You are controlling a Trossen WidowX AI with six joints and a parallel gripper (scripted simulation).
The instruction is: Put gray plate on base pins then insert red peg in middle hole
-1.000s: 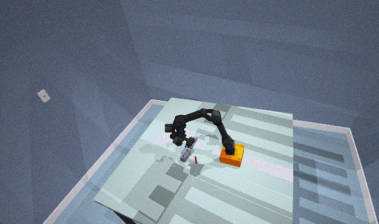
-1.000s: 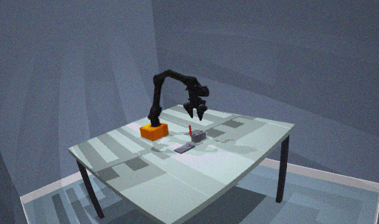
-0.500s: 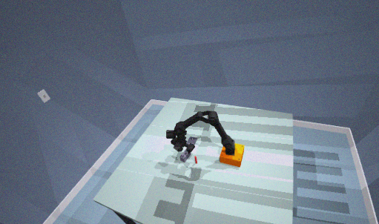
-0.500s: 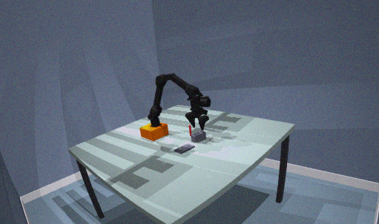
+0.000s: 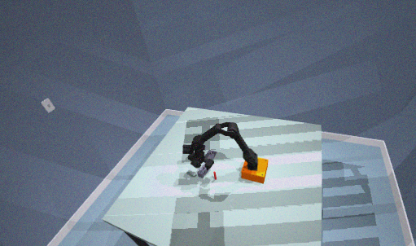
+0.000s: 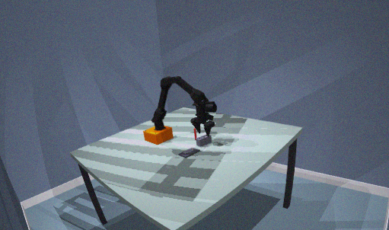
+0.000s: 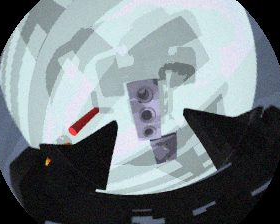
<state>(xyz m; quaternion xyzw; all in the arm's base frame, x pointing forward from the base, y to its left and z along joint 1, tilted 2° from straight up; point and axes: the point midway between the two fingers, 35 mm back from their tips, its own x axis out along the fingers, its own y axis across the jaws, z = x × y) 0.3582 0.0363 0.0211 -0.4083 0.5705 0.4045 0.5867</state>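
Note:
The gray plate [image 5: 202, 171] [image 6: 204, 141] [image 7: 138, 107] is a thick block with three round holes in a row, resting on the table. The flat dark gray base [image 5: 212, 154] [image 6: 189, 152] [image 7: 160, 156] lies apart beside one end of it; its pins are too small to make out. The red peg [image 5: 215, 175] [image 6: 195, 134] [image 7: 84, 121] stands upright on the table, on the plate's other side from the wrist view's right. My gripper [image 5: 203, 165] [image 6: 203, 134] [image 7: 151, 117] is open and empty, pointing down just above the plate, whose holes lie between the fingers in the wrist view.
The orange arm mount [image 5: 255, 173] [image 6: 157, 135] stands on the pale table [image 5: 274, 204] [image 6: 249, 160], beyond the peg from the plate. Striped shadows cross the table. Its edges are well away from the parts.

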